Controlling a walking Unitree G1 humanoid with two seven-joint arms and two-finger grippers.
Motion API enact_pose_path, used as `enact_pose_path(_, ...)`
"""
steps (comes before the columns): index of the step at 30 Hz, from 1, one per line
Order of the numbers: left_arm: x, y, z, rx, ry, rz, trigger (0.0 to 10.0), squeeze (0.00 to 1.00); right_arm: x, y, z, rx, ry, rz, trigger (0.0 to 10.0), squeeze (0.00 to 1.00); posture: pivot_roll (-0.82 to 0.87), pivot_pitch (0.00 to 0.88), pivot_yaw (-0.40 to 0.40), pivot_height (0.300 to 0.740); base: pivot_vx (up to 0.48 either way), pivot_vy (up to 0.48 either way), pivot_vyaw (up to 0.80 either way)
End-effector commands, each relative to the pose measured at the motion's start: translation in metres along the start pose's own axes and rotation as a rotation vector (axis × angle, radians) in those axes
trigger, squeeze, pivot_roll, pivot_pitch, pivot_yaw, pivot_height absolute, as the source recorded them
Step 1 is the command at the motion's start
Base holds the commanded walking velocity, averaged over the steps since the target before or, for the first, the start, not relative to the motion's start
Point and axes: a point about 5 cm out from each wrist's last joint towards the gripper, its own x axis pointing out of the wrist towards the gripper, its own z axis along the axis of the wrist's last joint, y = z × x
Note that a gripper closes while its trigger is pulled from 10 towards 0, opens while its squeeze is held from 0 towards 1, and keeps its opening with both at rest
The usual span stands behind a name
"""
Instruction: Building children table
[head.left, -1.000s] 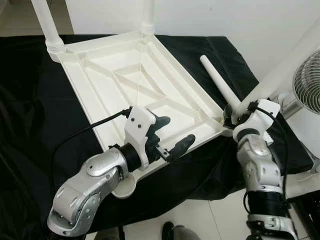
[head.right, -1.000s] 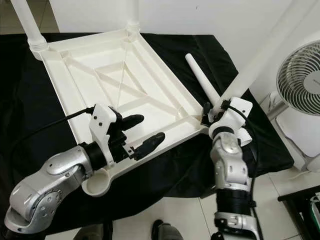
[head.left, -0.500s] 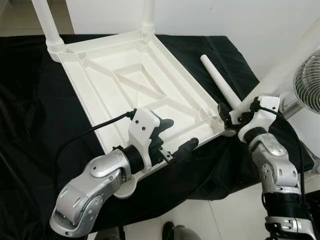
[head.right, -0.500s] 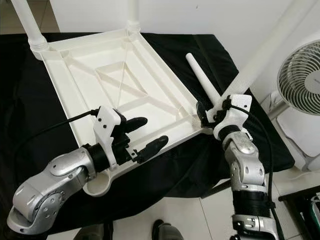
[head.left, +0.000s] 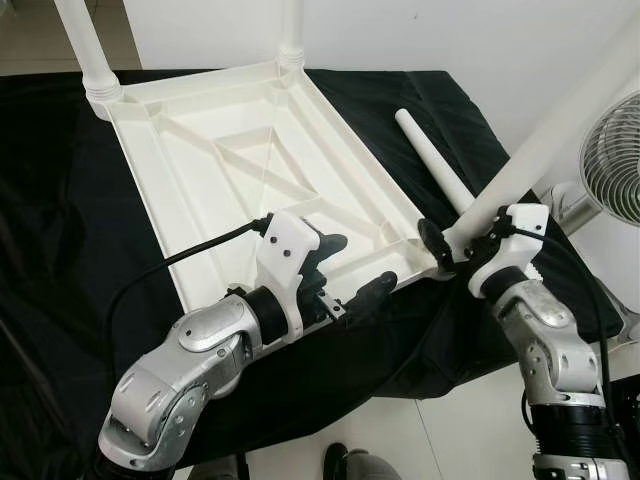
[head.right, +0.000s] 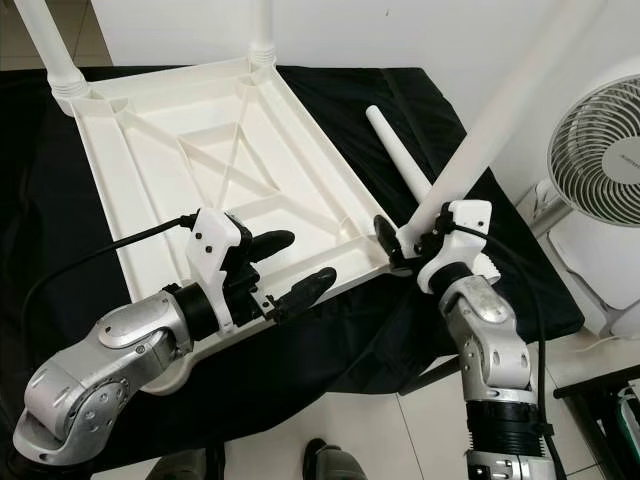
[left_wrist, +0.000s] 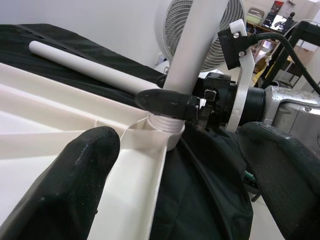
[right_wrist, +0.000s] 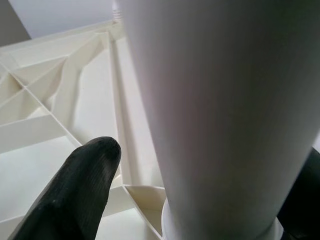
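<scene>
Since a second ago, the right gripper (head.right: 408, 243) has turned and is open around its white leg (head.right: 500, 115), and the leg's foot is now sitting at the near right corner socket of the upturned tabletop (head.left: 245, 165), which is itself lying a little further left on the black cloth (head.left: 60, 250). That leg is leaning up and to the right from the socket, its collar meeting the corner ring in the left wrist view. The right gripper's black fingers (right_wrist: 75, 192) are standing wide open around the leg just above the collar, one on each side.

The tabletop is lying underside up, ribs showing, with two legs already standing at its far corners (head.left: 85, 50). A fourth, loose leg (head.left: 432, 160) is lying on the cloth just beside the right edge.

The left gripper (head.left: 342, 275) is hovering over the near rim with its fingers spread wide, one above the ribbed inside and one outside the rim, gripping nothing.

By the look of it this is light, hollow moulded plastic: stiff but smooth, so the top will slide on the cloth when pushed. The rim near the corner looks the best place to brace it, and the leg is best held low, near the collar.
</scene>
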Motion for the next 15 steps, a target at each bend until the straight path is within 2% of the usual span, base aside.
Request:
enact_pose_path(1,0.001,-0.002,-0.001,-0.01,0.005,-0.017,10.0,0.0,0.002,0.022,-0.014,0.054,0.048,0.099,10.0,0.0,0.05,0.212,-0.063,0.74,0.0,0.0,0.0)
enact_pose_path(5,0.0,-0.002,-0.002,-0.011,0.01,-0.021,10.0,0.0,0.001,0.028,-0.015,0.07,0.051,0.131,10.0,0.0,0.05,0.206,-0.066,0.74,0.0,0.0,0.0)
enact_pose_path(12,-0.001,0.0,-0.005,-0.008,0.024,-0.025,10.0,0.0,-0.004,0.028,-0.014,0.047,0.063,0.175,10.0,0.0,0.04,0.201,-0.069,0.74,0.0,0.0,0.0)
enact_pose_path(15,0.0,0.002,-0.009,-0.012,0.037,-0.024,10.0,0.0,-0.007,0.018,-0.011,0.008,0.053,0.178,10.0,0.0,0.04,0.197,-0.068,0.74,0.0,0.0,0.0)
